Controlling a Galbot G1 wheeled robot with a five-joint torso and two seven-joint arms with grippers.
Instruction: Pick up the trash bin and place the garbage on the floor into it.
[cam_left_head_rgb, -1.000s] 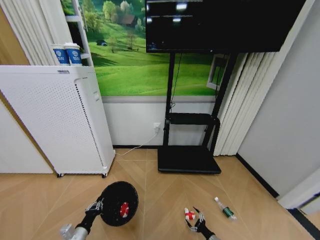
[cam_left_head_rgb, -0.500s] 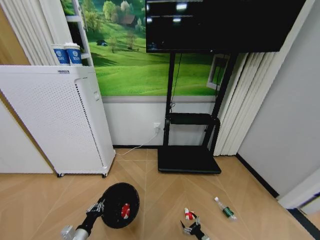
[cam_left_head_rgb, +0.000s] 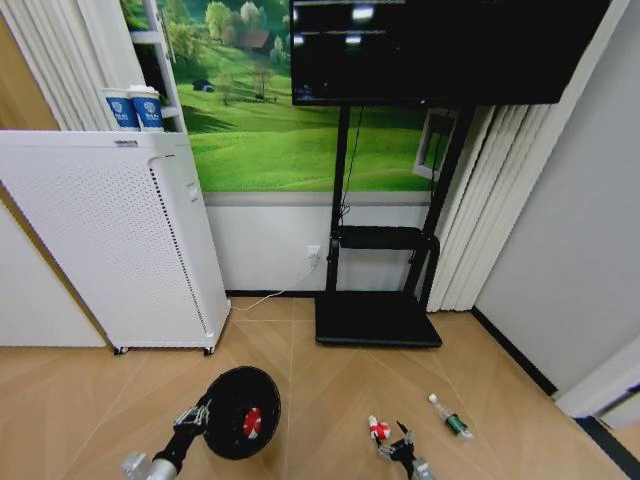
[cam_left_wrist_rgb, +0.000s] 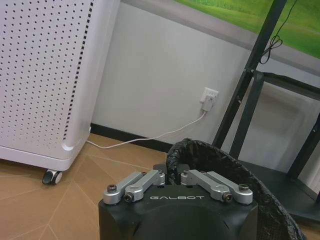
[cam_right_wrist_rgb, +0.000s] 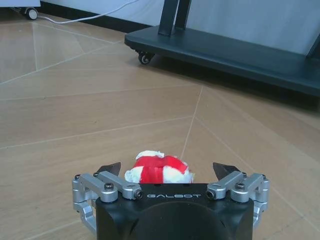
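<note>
My right gripper (cam_right_wrist_rgb: 167, 172) sits spread around the light, crushable wrapper (cam_right_wrist_rgb: 159, 168); I'd pinch mid-body while the left gripper (cam_left_wrist_rgb: 172, 179) clamps the trash bin (cam_left_wrist_rgb: 225, 172) rim.

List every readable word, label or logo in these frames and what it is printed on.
"GALBOT": on the left gripper body, jaws shut on the trash bin rim.
"GALBOT": on the right gripper body, jaws open around a red-and-white wrapper.
Blue-and-white cups: print too small to read.
Bottle label: unreadable.
</note>
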